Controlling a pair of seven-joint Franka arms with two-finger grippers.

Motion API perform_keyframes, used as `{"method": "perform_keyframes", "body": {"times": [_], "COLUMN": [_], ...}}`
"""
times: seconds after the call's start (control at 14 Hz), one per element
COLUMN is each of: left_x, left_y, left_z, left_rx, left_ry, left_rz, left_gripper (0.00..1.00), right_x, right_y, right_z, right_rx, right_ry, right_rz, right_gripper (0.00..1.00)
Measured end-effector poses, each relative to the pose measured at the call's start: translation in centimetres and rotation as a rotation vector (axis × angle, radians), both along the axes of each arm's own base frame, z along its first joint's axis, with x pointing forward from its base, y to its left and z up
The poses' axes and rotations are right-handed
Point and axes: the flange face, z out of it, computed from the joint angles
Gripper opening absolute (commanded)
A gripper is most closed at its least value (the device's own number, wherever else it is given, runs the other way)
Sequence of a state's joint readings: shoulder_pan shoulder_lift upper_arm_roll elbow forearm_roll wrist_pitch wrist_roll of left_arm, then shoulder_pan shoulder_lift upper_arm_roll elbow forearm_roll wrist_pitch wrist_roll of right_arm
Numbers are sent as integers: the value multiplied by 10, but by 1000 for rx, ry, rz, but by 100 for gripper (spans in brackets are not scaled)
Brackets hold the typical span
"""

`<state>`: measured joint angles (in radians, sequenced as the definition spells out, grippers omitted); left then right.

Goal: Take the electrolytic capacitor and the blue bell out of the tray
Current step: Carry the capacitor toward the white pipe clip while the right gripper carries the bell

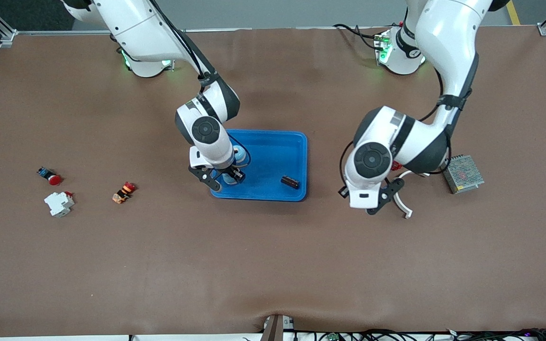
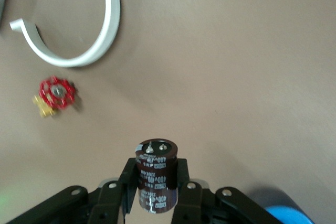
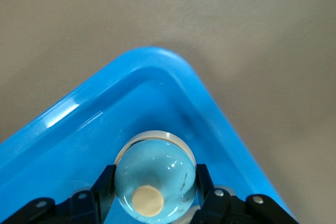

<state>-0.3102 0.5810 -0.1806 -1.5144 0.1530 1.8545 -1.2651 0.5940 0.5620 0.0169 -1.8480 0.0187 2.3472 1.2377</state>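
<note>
My right gripper (image 1: pixel 223 177) is low over the blue tray (image 1: pixel 301 142), in the corner nearest the front camera toward the right arm's end. It is shut on the light blue bell (image 3: pixel 155 179), a dome with a cream button, one finger on each side. The bell sits in the tray's corner (image 3: pixel 157 61). My left gripper (image 2: pixel 156 169) hangs over bare table beside the tray, toward the left arm's end. It is shut on a dark brown cylindrical capacitor (image 2: pixel 156 177). A second dark capacitor (image 1: pixel 290 182) lies in the tray.
A white curved bracket (image 1: pixel 403 206) and a small red valve wheel (image 2: pixel 56 93) lie on the table under the left arm. A grey perforated box (image 1: pixel 465 173) sits beside them. Toward the right arm's end lie a red button (image 1: pixel 51 176), a white breaker (image 1: pixel 59 203) and an orange switch (image 1: pixel 123 192).
</note>
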Motion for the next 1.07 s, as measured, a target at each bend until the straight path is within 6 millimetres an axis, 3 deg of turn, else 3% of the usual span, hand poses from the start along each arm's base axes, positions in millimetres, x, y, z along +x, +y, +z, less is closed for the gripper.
{"method": "perform_keyframes", "body": {"times": [0.14,0.28,0.57,0.93,1.07], "left_x": [12,24,40,47,48], "left_y": [29,56,102,112,108], "left_z": [-11,-22,-34,-48,-63], "left_rx": [-3,-3,-9,-24,-31], "left_ry": [14,25,27,0,-8], "left_rz": [12,46,106,136,146], "left_gripper": [0,0,0,0,0], "right_x": [21,42,67,81,79], "right_y": [-13,-40,-106,-179,-193], "right_z": [27,50,67,64,54], "right_rx": [-31,-23,5,35,40], "right_ry": [58,74,95,85,54], "right_rz": [53,138,313,422,433], "right_gripper": [0,0,0,0,0]}}
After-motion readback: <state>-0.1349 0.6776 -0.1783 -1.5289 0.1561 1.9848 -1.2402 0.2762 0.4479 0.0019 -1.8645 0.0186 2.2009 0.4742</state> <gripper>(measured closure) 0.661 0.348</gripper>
